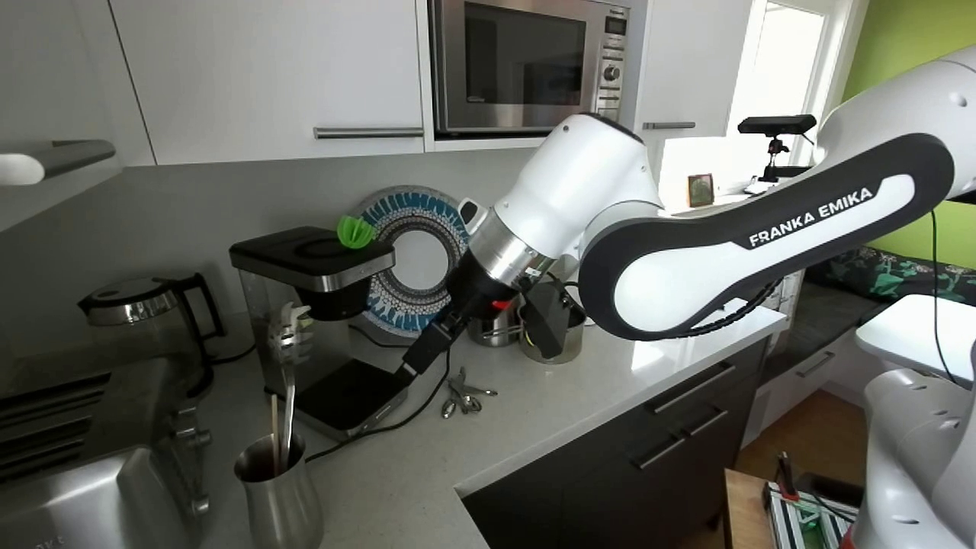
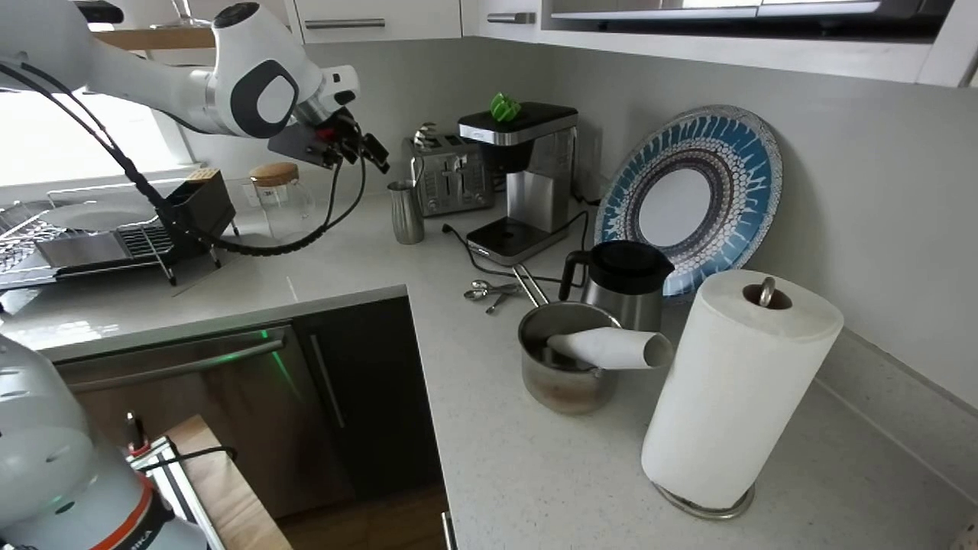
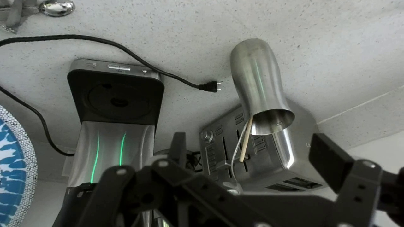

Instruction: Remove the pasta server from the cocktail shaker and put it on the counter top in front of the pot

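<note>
Robot arm (image 1: 808, 219), bent at its joints, with gripper (image 3: 249, 135) pitched obliquely downward. In the wrist view the two dark fingers (image 3: 329, 162) stand well apart. In an exterior view a metal collar (image 1: 507, 248) lies above and behind the gripper, followed by the white wrist (image 1: 568, 179). In both exterior views the base (image 2: 69, 451) sits lower, well apart from the gripper.

In an exterior view, big white letters on the robot arm (image 1: 732, 252) say FRANKA EMIKA. They are up and to the right of the tool (image 1: 406, 372). The microwave (image 1: 526, 65), above the tool, and the toaster (image 1: 114, 492), lower left of it, have tiny letters that are too blurry to read.
</note>
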`<state>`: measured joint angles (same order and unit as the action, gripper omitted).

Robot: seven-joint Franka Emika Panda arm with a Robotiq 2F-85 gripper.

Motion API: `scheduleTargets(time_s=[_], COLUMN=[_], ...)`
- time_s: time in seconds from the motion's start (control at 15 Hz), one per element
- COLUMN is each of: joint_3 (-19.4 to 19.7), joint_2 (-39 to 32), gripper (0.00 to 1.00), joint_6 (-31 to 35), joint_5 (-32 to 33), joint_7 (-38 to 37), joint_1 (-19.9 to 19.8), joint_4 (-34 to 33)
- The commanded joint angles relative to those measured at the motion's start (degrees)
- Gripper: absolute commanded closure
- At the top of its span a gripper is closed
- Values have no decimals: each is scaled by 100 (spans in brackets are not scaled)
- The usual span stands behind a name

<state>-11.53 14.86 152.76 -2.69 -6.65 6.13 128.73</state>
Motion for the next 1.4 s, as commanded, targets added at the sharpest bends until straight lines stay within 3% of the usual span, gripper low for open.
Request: scheduleTargets(time_s=[0.0, 0.2, 0.4, 0.47, 0.53, 0.73, 1.33], joint_3=[26, 126, 183, 235, 265, 319, 343], joint_2=[-383, -702, -1050, -1173, -828, -1095, -1873], gripper=[0, 0, 0, 0, 0, 0, 0], joint_6=[44, -739, -1429, -1506, -1243, -1362, -1834], joint_5=[149, 178, 662, 622, 437, 465, -735], joint_7=[-364, -425, -577, -511, -386, -383, 25], joint_1=[-81, -144, -260, -235, -161, -169, -84], joint_4=[-564, -1365, -2038, -2221, -1768, -2113, -3282])
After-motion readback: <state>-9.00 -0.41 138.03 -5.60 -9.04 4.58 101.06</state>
